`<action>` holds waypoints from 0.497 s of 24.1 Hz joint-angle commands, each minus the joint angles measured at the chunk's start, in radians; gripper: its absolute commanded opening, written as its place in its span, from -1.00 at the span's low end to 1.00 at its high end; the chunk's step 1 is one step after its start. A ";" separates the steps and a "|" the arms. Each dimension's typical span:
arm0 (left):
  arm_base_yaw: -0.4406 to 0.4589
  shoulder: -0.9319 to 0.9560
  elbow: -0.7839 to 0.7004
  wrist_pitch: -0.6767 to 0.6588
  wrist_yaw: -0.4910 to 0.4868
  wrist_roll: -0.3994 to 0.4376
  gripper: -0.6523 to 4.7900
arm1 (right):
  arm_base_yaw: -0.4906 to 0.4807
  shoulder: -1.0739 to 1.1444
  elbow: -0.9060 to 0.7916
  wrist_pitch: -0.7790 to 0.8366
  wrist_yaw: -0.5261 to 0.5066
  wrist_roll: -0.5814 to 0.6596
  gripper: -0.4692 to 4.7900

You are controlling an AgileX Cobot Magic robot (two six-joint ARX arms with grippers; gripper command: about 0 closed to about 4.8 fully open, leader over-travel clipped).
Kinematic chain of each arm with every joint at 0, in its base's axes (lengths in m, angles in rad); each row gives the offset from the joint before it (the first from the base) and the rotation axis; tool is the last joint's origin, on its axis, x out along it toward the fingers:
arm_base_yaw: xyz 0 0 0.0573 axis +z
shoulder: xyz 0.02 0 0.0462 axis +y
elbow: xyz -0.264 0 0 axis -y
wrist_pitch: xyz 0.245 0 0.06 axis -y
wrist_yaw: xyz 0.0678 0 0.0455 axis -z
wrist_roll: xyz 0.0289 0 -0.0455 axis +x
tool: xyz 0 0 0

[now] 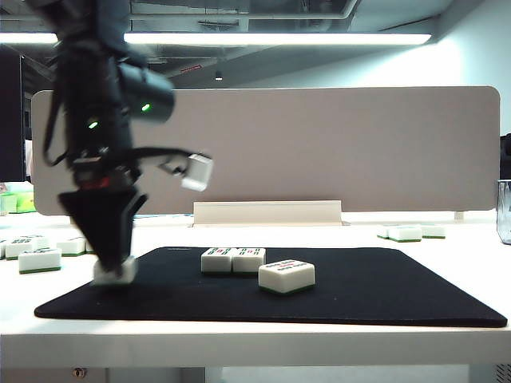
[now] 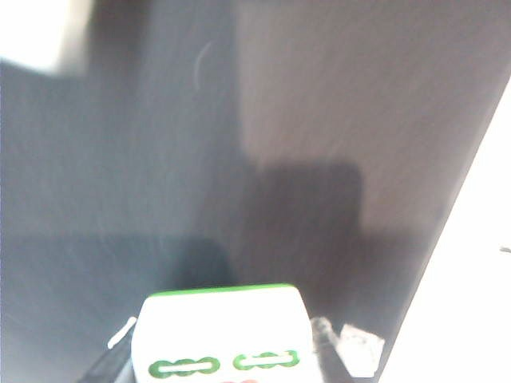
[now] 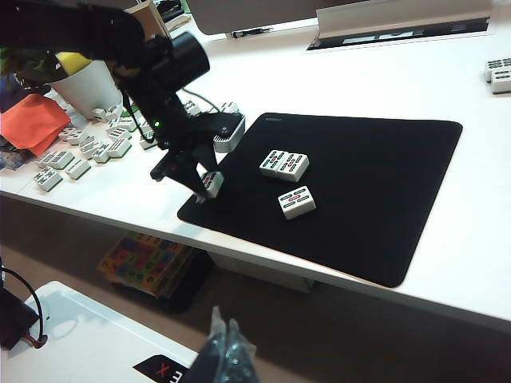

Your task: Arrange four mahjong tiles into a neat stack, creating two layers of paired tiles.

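Note:
Two mahjong tiles [image 1: 232, 260] lie side by side near the middle of the black mat [image 1: 383, 295]. A third tile [image 1: 287, 275] lies alone just in front of them, turned at an angle. My left gripper [image 1: 114, 267] points down at the mat's left end and is shut on a fourth tile [image 2: 222, 335], whose green-marked face fills the space between the fingers. In the right wrist view the pair [image 3: 284, 164], the single tile [image 3: 296, 202] and the held tile [image 3: 211, 183] all show. My right gripper [image 3: 226, 339] hangs off the table's front edge, fingertips together, holding nothing.
Several spare tiles lie on the white table left of the mat [image 1: 40, 259] and at the back right [image 1: 406, 232]. A grey-beige divider panel [image 1: 319, 144] stands behind. A clear glass [image 1: 505, 209] is at the right edge. A white pot [image 3: 88, 86] and orange cloth [image 3: 28, 120] sit far left.

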 commanded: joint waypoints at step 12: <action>-0.200 0.106 0.237 0.213 -0.084 0.080 -0.26 | 0.001 -0.013 0.004 0.003 -0.001 -0.028 -0.83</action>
